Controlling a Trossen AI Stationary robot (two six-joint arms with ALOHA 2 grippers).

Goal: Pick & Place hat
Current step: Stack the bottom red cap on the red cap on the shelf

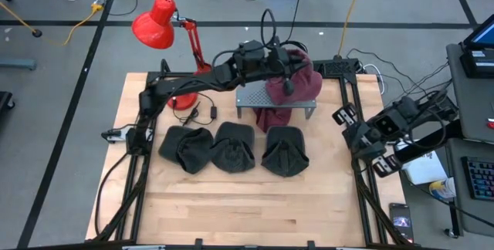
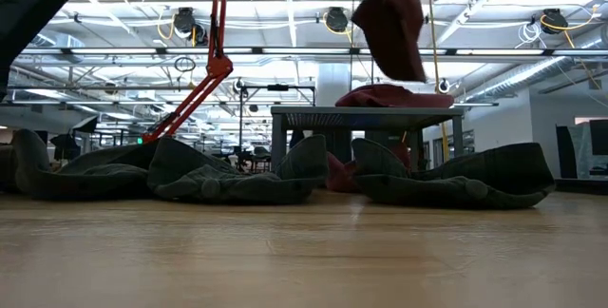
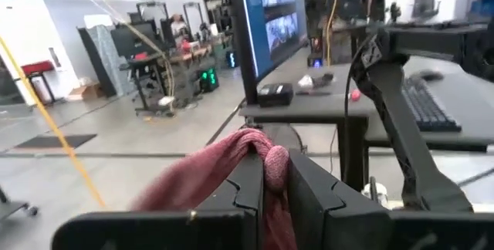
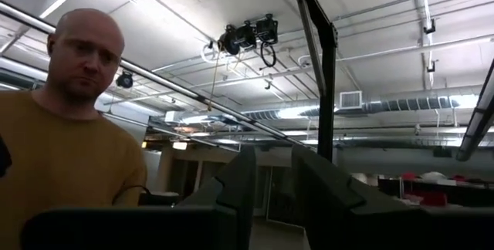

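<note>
My left gripper (image 1: 288, 71) reaches over the grey stand (image 1: 251, 98) at the far middle of the table and is shut on a maroon hat (image 1: 302, 82). In the low view this hat (image 2: 391, 23) hangs clear above the stand (image 2: 366, 113). A second maroon hat (image 2: 394, 96) lies on the stand's top. More maroon cloth (image 1: 272, 119) shows at the stand's near edge, down to the table. My right gripper (image 4: 272, 165) waits at the table's right edge, pointing up, open by a narrow gap. My left gripper (image 3: 275, 161) pinches a bunched fold of the maroon hat (image 3: 255, 143) between its two fingers. How many layers it has, I cannot tell. The rest of the hat hangs slack below the fingers, lifted clear of the stand.
Three dark grey hats (image 1: 185, 148), (image 1: 234, 146), (image 1: 285, 151) lie in a row on the table just near of the stand. A red desk lamp (image 1: 157, 22) stands at the far left. A person (image 4: 73, 126) shows beyond the table's near side. Bare wood (image 1: 247, 204) fills the near half.
</note>
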